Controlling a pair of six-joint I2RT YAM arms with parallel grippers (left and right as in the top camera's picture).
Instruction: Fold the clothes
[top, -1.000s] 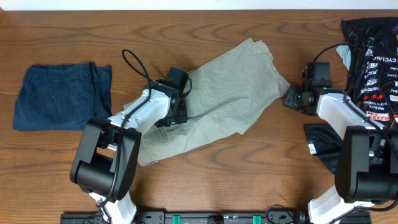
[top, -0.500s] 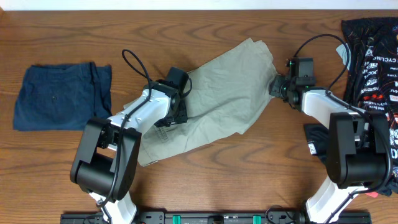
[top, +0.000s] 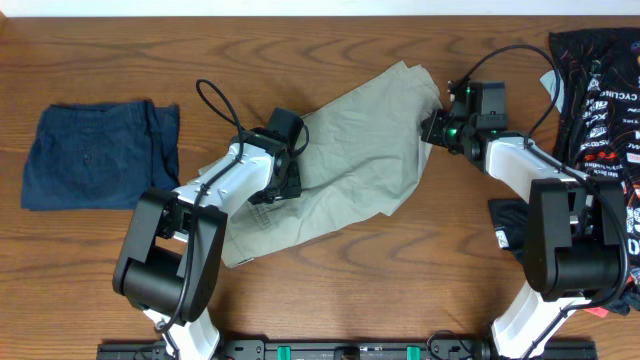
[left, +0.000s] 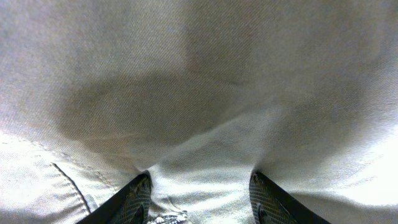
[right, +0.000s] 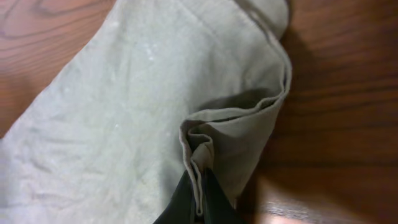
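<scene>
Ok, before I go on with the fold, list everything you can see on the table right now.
khaki shorts: one, light khaki, spread at an angle in the middle of the table
navy shorts: one, dark blue, folded, far left
printed garment: one, black with white lettering, far right corner
dark cloth: one, black with a white label, near right, partly hidden by the right arm
table: one, brown wood, under everything
left tool: one, black, fingers apart, pressed onto the khaki shorts
right tool: one, black, shut on a fold at the khaki shorts' right edge
</scene>
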